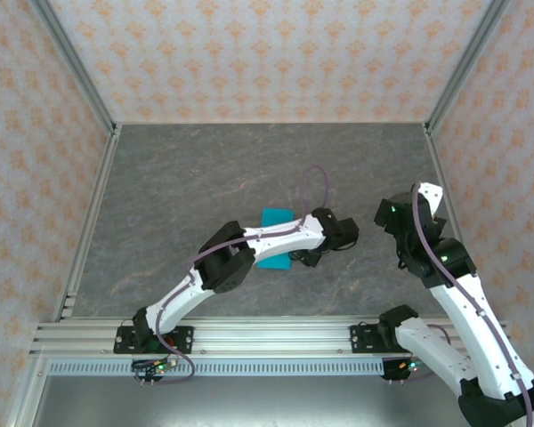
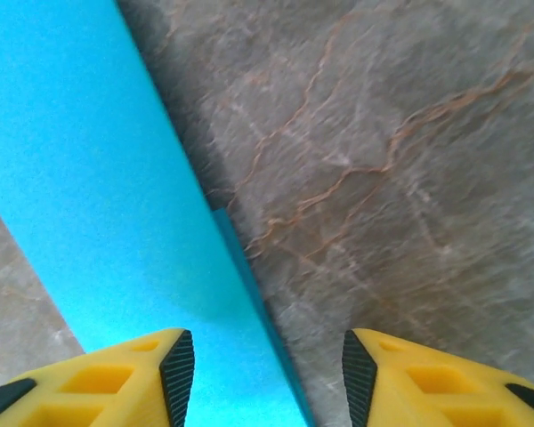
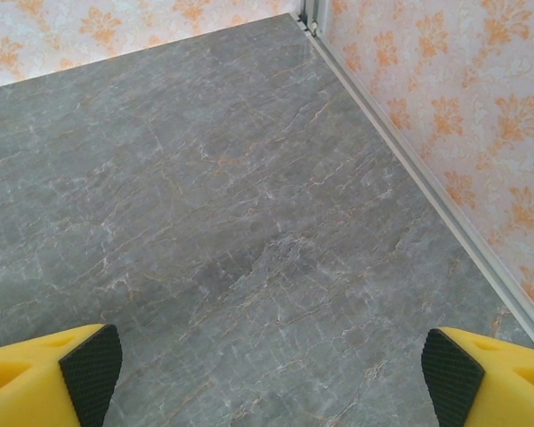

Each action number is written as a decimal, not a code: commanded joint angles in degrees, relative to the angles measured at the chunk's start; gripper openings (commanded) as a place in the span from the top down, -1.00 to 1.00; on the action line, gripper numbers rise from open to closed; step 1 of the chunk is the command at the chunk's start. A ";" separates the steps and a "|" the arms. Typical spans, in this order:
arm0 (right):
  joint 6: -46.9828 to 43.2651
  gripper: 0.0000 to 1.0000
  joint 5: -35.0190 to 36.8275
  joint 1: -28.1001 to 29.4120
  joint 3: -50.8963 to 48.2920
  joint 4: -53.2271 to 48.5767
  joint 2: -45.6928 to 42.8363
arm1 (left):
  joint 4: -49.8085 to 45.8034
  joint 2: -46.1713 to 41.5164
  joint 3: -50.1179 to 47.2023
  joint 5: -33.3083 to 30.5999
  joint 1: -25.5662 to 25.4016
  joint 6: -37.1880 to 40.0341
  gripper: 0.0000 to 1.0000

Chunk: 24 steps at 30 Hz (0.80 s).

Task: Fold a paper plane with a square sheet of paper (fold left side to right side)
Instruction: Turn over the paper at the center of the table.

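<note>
The cyan-blue sheet of paper [image 1: 273, 233] lies on the grey table as a narrow upright rectangle, its middle hidden under my left forearm. In the left wrist view the paper [image 2: 89, 196] covers the left side, and a second layer edge shows along its right border. My left gripper [image 2: 267, 369] is open low over that right edge, with the left finger [image 2: 173, 374] above the paper and the right finger [image 2: 360, 374] above bare table. From above, the left gripper [image 1: 304, 258] sits at the paper's lower right corner. My right gripper [image 3: 267, 374] is wide open over bare table.
The table is grey marbled stone [image 1: 205, 178] enclosed by patterned walls with metal corner posts [image 1: 449, 71]. The right arm [image 1: 427, 240] stands to the right of the paper. In the right wrist view a wall rail [image 3: 427, 196] runs along the table's right edge.
</note>
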 commanded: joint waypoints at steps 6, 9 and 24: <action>-3.21 -0.81 -15.03 -0.27 -1.54 4.18 2.45 | 17.23 -21.51 -15.08 12.62 6.36 1.98 -0.18; -3.07 -0.81 -22.84 -0.23 -2.75 7.53 3.46 | 24.81 -29.42 -26.15 18.24 11.75 0.80 -0.19; 14.24 -0.28 -52.48 4.54 -12.13 41.90 26.36 | 51.38 -40.39 -56.95 40.23 30.08 -5.84 -0.14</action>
